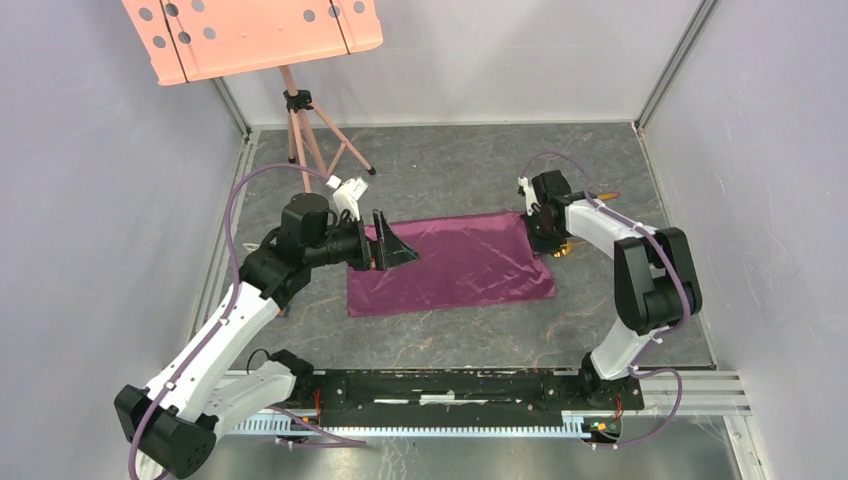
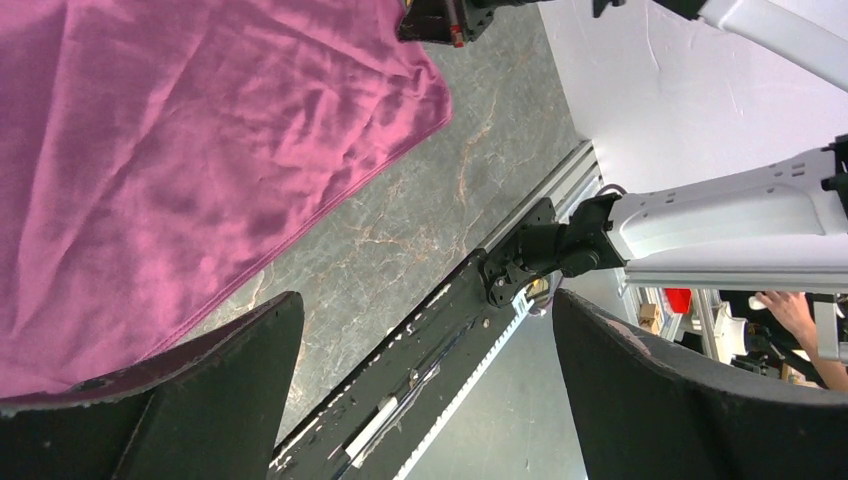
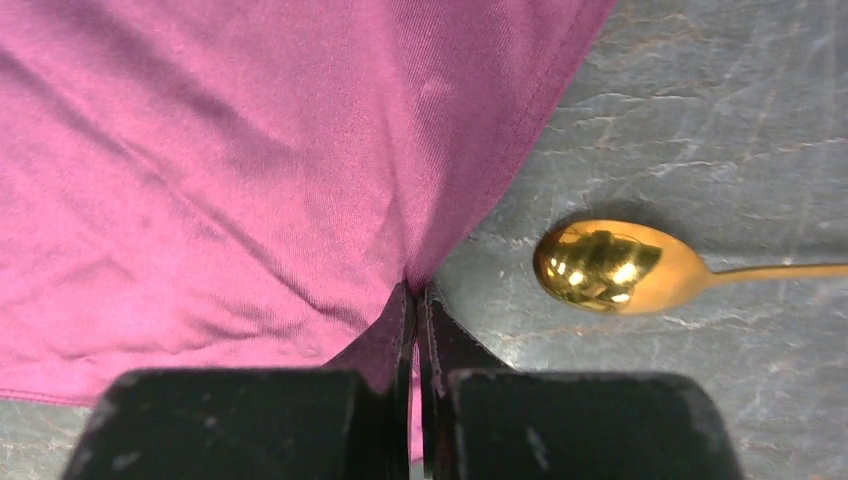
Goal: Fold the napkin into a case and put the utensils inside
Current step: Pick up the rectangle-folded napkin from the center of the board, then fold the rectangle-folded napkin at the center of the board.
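The plum-purple napkin [image 1: 450, 262] lies spread flat on the marbled table, slightly wrinkled. My right gripper [image 1: 540, 232] is at its right edge, shut on a pinch of the cloth edge [image 3: 417, 300]. The gold spoon [image 3: 605, 266] lies on the table just right of that gripper; its bowl also shows in the top view [image 1: 563, 250]. My left gripper [image 1: 400, 246] hovers over the napkin's left part, open and empty, its wide-apart fingers [image 2: 240, 370] framing the table and the napkin [image 2: 180, 150]. The knife is partly hidden by my right arm in the top view.
A pink perforated panel on a tripod [image 1: 300, 120] stands at the back left. A black rail [image 1: 450, 388] runs along the near edge between the arm bases. Grey walls close in the table on three sides.
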{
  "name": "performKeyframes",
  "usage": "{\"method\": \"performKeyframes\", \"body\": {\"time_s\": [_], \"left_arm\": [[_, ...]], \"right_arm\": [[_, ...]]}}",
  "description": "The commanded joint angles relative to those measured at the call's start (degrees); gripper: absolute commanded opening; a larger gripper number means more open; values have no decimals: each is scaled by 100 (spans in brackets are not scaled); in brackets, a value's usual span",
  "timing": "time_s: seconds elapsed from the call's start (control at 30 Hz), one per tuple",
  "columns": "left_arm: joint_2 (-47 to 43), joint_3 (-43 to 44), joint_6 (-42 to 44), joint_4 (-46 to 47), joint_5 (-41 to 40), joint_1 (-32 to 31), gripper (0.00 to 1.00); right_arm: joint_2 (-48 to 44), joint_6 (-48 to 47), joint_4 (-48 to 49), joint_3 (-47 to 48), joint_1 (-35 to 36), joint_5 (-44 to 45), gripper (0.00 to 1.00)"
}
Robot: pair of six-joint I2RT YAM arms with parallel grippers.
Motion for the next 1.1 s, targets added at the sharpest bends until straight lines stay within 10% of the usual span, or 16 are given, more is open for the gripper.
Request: {"method": "performKeyframes", "body": {"time_s": [0.0,0.23,1.07], "left_arm": [[-121,244,208,-120,-89,27,100],[-182,288,202,-235,-5,27,100],[-1055,490,398,-949,-1101,49,100]], "right_arm": [[-612,-411,103,-63,21,534,0],[-783,-792,-56,128,24,1555,0],[999,2181,1386,2086,3678,-1463,0]]}}
